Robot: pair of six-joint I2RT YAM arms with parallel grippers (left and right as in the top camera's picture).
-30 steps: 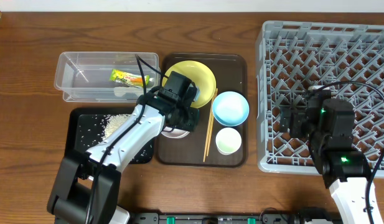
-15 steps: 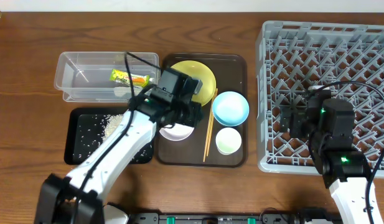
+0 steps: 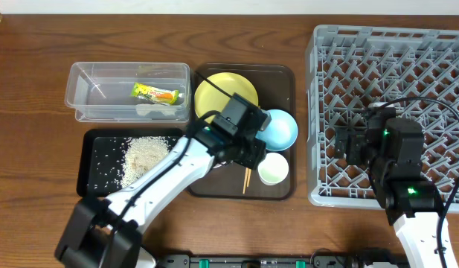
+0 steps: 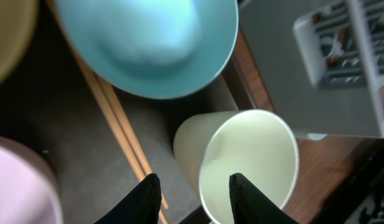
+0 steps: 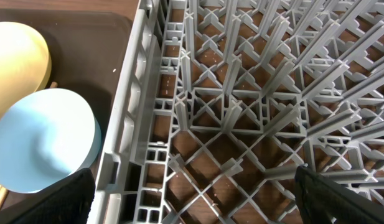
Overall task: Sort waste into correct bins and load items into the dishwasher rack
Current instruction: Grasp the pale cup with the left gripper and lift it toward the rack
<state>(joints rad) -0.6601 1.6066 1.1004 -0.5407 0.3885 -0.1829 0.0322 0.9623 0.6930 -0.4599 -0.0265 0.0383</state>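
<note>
Shift: left tool (image 4: 195,198) is carried rightward since the earlier frame, away from the small pinkish-white bowl.
Left tool: released, set astride the near wall of the small pale cup (image 4: 248,168), likely for a rim pinch.
Cup: stood upright on the dark-brown serving tray (image 3: 281,190), beside the wooden chopsticks (image 4: 114,121).
Right tool (image 5: 204,199): released, held over the grey pegged plastic rack (image 5: 254,124), probably to receive.
</note>
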